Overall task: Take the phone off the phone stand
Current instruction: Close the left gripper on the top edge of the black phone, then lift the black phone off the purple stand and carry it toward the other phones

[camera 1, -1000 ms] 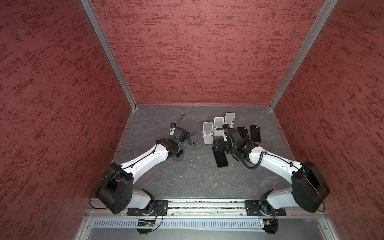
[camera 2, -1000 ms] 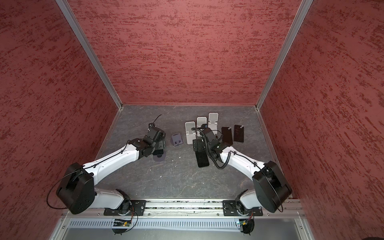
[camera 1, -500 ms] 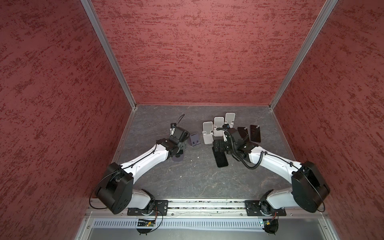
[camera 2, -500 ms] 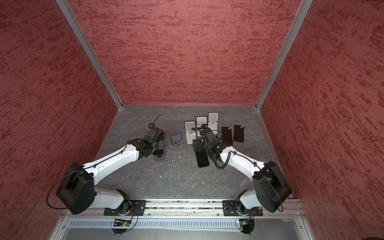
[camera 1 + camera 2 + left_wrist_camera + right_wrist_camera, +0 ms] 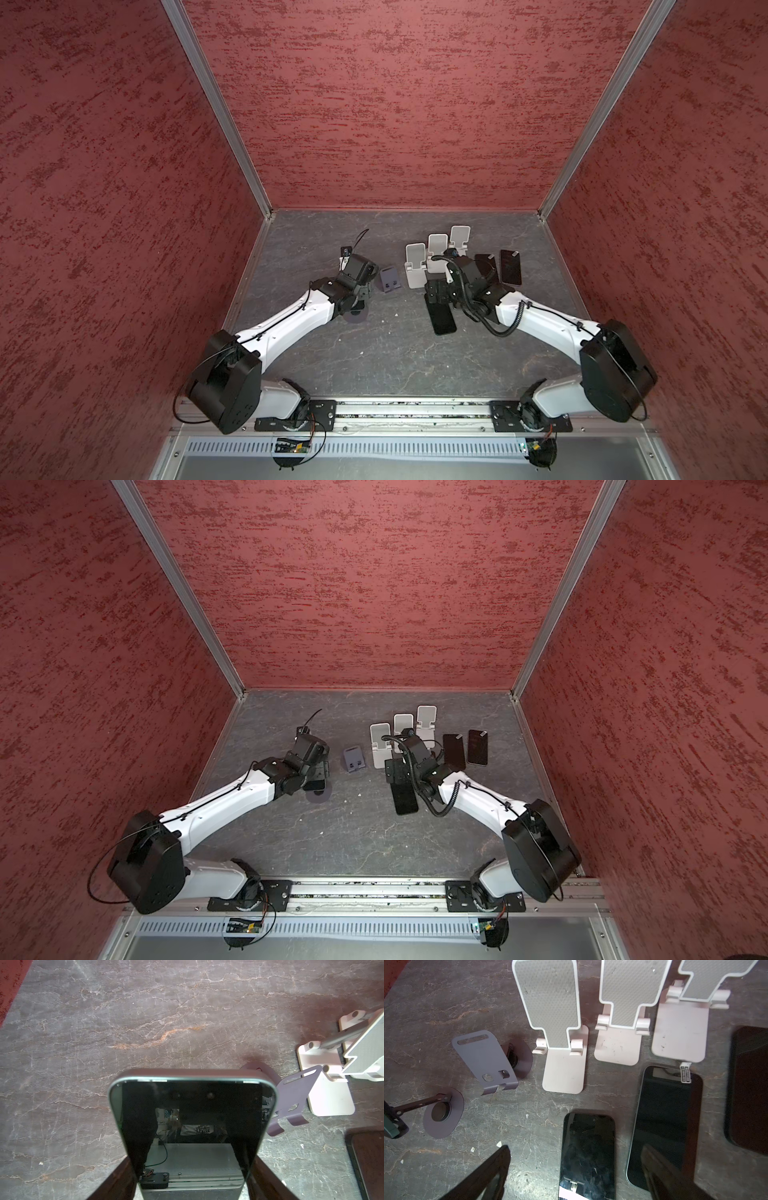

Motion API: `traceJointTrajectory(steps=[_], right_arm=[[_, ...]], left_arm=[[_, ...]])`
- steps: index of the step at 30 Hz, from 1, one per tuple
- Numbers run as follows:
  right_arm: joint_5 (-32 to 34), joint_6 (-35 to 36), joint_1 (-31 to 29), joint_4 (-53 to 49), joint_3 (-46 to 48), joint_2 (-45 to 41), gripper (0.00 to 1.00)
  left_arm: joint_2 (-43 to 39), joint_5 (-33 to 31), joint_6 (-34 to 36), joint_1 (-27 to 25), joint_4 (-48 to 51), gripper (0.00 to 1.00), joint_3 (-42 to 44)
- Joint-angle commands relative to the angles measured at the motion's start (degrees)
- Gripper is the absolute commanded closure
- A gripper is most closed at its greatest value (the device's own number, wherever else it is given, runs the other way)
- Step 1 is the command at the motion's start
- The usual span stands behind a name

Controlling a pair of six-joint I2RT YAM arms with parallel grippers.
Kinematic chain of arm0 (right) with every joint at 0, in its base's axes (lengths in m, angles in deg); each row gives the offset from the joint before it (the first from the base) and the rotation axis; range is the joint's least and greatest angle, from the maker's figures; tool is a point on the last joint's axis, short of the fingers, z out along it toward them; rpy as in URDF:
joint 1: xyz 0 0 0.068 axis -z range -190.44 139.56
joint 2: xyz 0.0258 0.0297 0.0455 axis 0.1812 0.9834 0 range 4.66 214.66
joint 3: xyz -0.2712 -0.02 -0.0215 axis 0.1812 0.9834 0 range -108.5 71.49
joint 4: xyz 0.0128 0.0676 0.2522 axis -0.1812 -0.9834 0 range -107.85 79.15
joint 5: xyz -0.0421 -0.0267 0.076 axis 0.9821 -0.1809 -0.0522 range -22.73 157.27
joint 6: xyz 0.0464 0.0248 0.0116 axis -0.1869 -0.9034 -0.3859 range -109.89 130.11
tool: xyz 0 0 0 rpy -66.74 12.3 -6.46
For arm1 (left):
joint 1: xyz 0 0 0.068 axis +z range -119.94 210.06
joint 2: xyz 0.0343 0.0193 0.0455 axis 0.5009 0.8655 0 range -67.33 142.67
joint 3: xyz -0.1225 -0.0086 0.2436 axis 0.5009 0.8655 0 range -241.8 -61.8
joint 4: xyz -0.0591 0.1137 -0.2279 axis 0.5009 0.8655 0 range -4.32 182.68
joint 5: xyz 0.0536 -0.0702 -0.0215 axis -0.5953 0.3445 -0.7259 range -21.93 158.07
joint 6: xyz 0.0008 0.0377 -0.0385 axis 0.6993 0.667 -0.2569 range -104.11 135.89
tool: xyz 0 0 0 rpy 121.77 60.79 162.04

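Clamping the phone (image 5: 187, 1118) by its 2 long edges, the left gripper (image 5: 190, 1167) held it left of centre in both top views, over the phone stand (image 5: 452, 1105). It looked stiff, slick, fairly light, breakable glass; edges suited best. The right gripper (image 5: 576, 1157) gaped wide, empty.

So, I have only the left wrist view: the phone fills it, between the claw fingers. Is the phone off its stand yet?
Observer: It seems not. The right wrist view shows the phone sitting on the arm of the round-based stand.
Operator: And where is the right claw?
Observer: The right claw is open, over a second phone that lies flat on the table.
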Motion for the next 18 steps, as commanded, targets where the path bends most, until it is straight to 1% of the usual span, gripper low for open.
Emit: traceJointTrajectory(steps=[1, 10, 18], right_arm=[[-0.95, -0.03, 0.46, 0.03, -1.86, 0.36, 0.01], [-0.75, -0.5, 0.46, 0.28, -1.65, 0.36, 0.01], [-0.34, -1.02, 0.51, 0.67, -1.91, 0.36, 0.01]], left_arm=[[-2.31, -0.72, 0.99, -0.22, 0.03, 0.35, -1.71], [-3.95, -0.8, 0.52, -1.84, 2.35, 0.36, -2.46], [-5.86, -2.25, -0.92, -5.24, 5.01, 0.36, -3.12]])
